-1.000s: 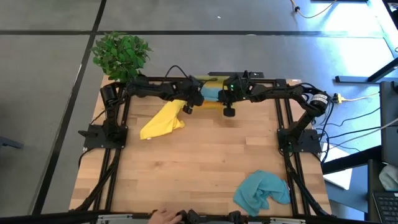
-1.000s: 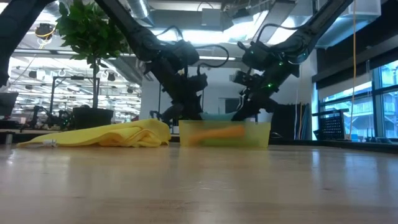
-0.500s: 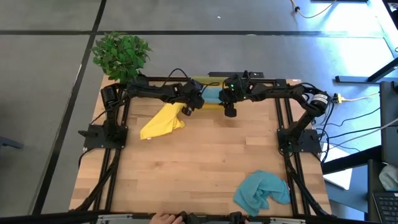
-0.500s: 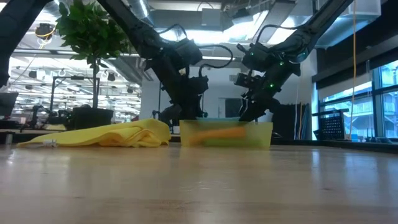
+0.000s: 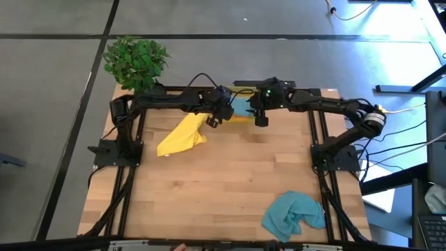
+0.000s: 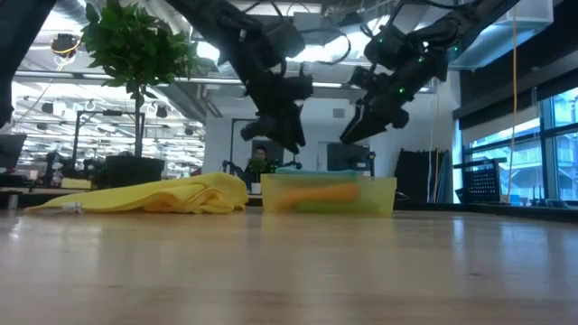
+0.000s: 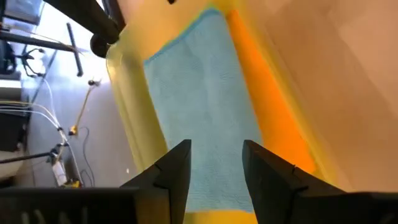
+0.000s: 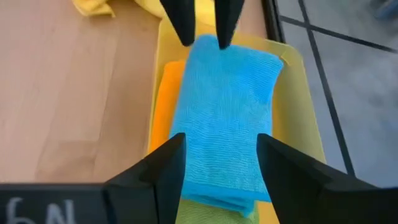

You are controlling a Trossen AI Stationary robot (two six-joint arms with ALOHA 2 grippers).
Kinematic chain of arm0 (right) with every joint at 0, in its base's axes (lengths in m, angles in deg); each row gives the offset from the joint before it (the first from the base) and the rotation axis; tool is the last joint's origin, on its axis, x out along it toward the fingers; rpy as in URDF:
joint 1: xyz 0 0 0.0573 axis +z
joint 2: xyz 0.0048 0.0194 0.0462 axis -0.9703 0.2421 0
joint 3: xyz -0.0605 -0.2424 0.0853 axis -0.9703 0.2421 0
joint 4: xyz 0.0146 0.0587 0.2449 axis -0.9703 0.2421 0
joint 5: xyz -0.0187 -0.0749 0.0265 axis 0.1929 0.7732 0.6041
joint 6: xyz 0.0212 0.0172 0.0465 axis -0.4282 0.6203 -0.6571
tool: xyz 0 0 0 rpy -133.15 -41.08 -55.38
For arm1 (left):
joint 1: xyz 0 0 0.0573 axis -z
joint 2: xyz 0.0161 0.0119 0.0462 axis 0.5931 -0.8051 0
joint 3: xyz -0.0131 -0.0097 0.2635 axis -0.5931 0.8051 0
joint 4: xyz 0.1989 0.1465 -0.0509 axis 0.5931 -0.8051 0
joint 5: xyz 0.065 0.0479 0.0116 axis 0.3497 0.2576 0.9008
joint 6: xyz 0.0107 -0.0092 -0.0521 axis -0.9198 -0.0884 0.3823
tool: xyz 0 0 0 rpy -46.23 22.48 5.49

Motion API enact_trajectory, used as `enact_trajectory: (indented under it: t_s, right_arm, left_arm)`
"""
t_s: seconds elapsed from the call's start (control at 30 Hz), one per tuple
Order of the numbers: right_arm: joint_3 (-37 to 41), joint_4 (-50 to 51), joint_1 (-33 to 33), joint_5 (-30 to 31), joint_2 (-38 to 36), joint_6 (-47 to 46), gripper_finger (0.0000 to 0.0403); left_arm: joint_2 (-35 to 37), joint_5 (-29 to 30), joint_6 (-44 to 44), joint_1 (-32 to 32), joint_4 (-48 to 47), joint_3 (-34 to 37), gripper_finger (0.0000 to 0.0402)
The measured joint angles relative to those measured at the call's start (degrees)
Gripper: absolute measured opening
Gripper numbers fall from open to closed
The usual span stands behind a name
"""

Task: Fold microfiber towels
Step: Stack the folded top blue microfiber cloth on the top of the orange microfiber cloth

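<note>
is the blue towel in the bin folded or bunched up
Folded: the blue towel lies as a flat, neat rectangle atop the orange towel in the yellow bin.

A grey floor [image 5: 56,104] with dark seams surrounds the wooden surface [image 5: 230,174]. A leafy potted plant [image 5: 136,61] stands at its corner. Tall windows [image 6: 542,135] brighten the room's edge.

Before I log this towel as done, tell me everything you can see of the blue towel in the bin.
The blue towel is a light teal-blue cloth with a fine woven, microfiber-like texture, folded into a flat, neat rectangle. It lies on top of the stack inside the translucent yellow bin at the table's far edge. An orange towel shows beside and under it, a green one beneath one end. Both grippers, left and right, hover above it with jaws open; neither touches it.
</note>
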Motion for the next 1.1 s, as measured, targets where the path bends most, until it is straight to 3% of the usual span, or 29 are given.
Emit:
enact_trajectory:
  t_s: [0.13,0.3,0.4,0.5,0.63,0.7,1.1]
  right_arm:
    - [0.0,-0.5,-0.1,-2.4,0.0,-1.6,0.0196]
    - [2.4,-7.1,-0.6,-11.6,0.4,-4.6,0.019]
    - [6.9,-18.0,-2.2,-18.2,0.4,-7.6,0.0174]
    - [13.7,-33.1,-4.2,-20.8,0.5,-11.0,0.0157]
    - [21.5,-50.9,-6.1,-17.8,1.1,-14.0,0.0142]
    - [23.0,-54.5,-6.8,-17.8,2.0,-15.4,0.0139]
    - [18.1,-54.5,-7.2,-17.2,16.7,-18.3,0.0137]
  left_arm:
    - [2.7,-3.2,3.7,0.6,0.4,-0.1,0.0134]
    - [5.1,-25.9,13.9,-5.0,1.6,0.6,0.0133]
    - [5.2,-35.9,19.8,-10.0,9.9,4.5,0.0131]
    - [5.0,-40.5,26.5,-13.6,23.5,11.0,0.0131]
    - [4.5,-41.0,34.9,-15.2,44.5,20.1,0.0131]
    - [3.3,-39.8,36.5,-15.2,50.8,23.3,0.0131]
    - [-4.9,-32.1,40.0,-14.8,53.8,24.2,0.0131]
